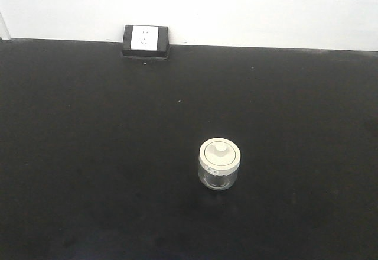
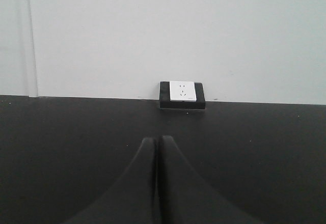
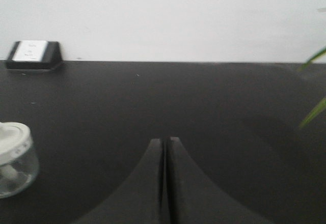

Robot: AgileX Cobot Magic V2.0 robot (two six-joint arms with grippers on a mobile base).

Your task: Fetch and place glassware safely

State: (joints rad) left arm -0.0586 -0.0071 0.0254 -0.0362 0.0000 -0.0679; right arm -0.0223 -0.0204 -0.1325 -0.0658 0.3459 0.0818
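Observation:
The glassware [image 1: 219, 164] is a small clear jar with a cream-white knobbed lid, standing upright on the black table [image 1: 88, 153], a little right of centre. The right wrist view catches the glassware [image 3: 12, 160] at its far left edge, partly cut off. My right gripper [image 3: 165, 140] is shut with nothing in it, well to the right of the jar. My left gripper [image 2: 157, 139] is shut and empty too, pointing toward the back wall; the jar does not show in the left wrist view. Neither gripper appears in the front view.
A white wall socket in a black frame [image 1: 145, 40] sits at the table's back edge against the white wall; the same socket [image 2: 182, 94] shows ahead of the left gripper. Green plant leaves [image 3: 313, 86] reach in at the far right of the right wrist view.

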